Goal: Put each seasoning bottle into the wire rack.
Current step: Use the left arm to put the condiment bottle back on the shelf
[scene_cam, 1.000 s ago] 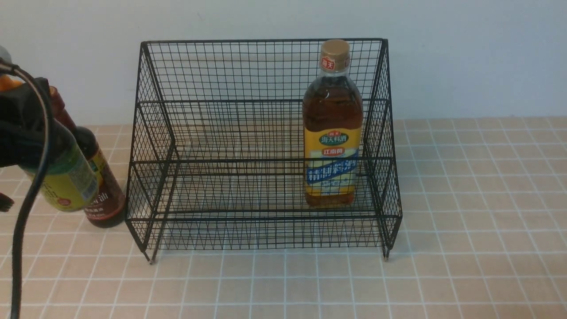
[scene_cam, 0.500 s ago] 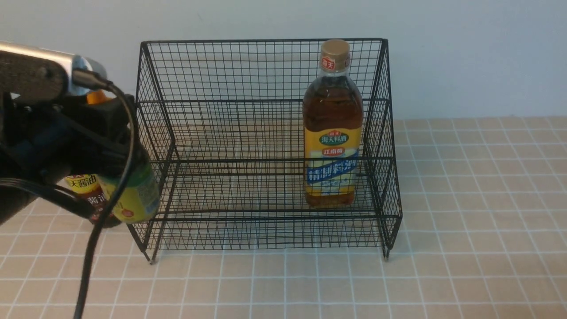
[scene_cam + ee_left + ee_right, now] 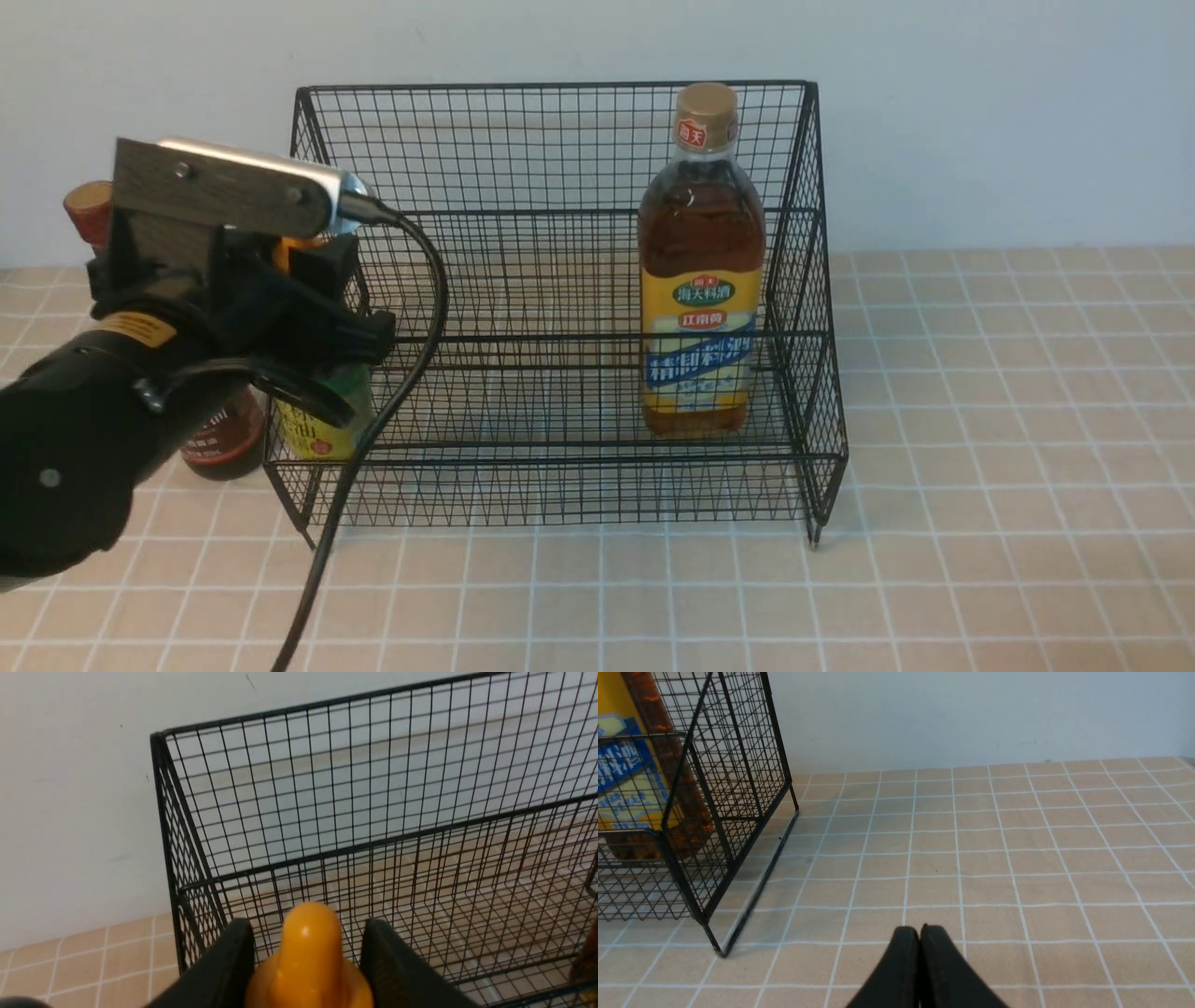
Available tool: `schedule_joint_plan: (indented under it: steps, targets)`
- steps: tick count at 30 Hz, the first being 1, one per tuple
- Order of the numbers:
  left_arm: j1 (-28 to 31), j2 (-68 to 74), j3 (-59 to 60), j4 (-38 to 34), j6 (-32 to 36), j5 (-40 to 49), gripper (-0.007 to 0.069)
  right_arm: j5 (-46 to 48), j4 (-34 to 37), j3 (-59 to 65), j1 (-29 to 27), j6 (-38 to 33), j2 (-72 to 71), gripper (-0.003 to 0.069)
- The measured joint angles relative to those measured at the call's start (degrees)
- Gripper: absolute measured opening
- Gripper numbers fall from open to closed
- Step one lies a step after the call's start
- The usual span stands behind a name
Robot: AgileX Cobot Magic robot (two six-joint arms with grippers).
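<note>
Tiled table (image 3: pixel 934 560), white wall (image 3: pixel 980 121). My L gripper (image 3: pixel 308 928) pinches the small bottle (image 3: pixel 322 431) at its cap; I've just swung it from outside into the rack (image 3: pixel 560 86), left end. Tall bottle (image 3: pixel 700 280) is in, dark bottle (image 3: pixel 219 439) waits outside. R gripper (image 3: pixel 920 935) pressed together.

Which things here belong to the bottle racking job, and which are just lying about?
Job:
- wire rack
- tan-capped amber bottle, standing in it
- yellow-nozzle bottle, in left end effector
- reddish-capped dark bottle, beside rack

Just there:
- tiled tabletop
- white wall

amber bottle (image 3: pixel 700 271) label 海天料酒, 江南黄, cap 海天
</note>
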Motion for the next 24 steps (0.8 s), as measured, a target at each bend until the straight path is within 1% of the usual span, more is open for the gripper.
schedule_joint_plan:
  steps: [12, 15, 17, 18, 19, 21, 24]
  targets:
    - [0.00, 5.57, -0.12, -0.54, -1.13, 0.96, 0.0268, 0.00, 0.00, 0.00, 0.00, 0.00, 0.00, -0.0015]
    - [-0.04, 6.31, -0.23, -0.49, -2.70, 1.02, 0.0274, 0.00, 0.00, 0.00, 0.00, 0.00, 0.00, -0.0015]
    - [-0.04, 6.45, -0.44, -0.49, -3.88, 0.69, 0.0289, 0.00, 0.00, 0.00, 0.00, 0.00, 0.00, -0.0015]
    - [-0.04, 6.46, -0.55, -0.49, -4.38, 0.44, 0.0316, 0.00, 0.00, 0.00, 0.00, 0.00, 0.00, -0.0015]
    - [-0.04, 6.51, -0.55, -0.49, -4.39, 0.44, 0.0321, 0.00, 0.00, 0.00, 0.00, 0.00, 0.00, -0.0015]
    - [-0.04, 6.51, -0.62, -0.49, -4.81, 0.72, 0.0372, 0.00, 0.00, 0.00, 0.00, 0.00, 0.00, -0.0015]
    - [-0.04, 6.51, -0.62, -0.49, -4.95, 1.24, 0.0411, 0.00, 0.00, 0.00, 0.00, 0.00, 0.00, -0.0015]
